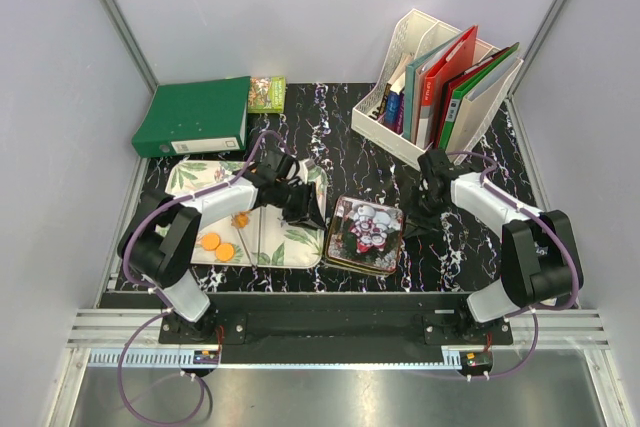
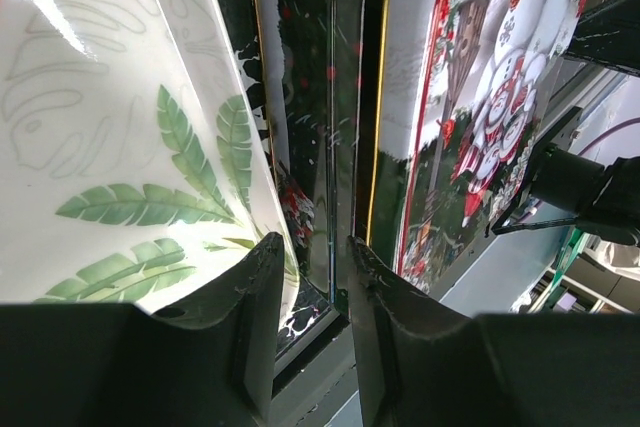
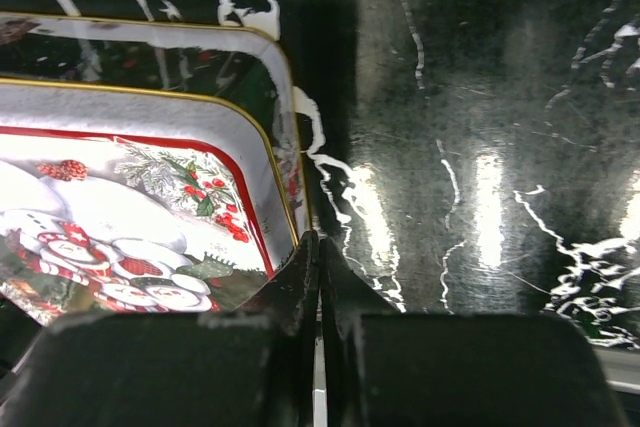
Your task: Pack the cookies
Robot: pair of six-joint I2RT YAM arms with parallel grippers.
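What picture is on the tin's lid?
The lid shows snowmen and holly, red border; right wrist view.

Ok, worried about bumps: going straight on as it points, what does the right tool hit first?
Probably the corner of the rectangular snowman-printed metal tin, at the tips of the right tool; depth is unclear; it may slip past onto the black marbled tabletop.

This is a robot test booth dressed as an office desk. Plain grey panel walls [image 1: 330, 7] on metal posts enclose a black marbled tabletop [image 1: 335, 137]. A green binder [image 1: 195, 117] and a white file rack [image 1: 398, 57] of folders stand at the back.
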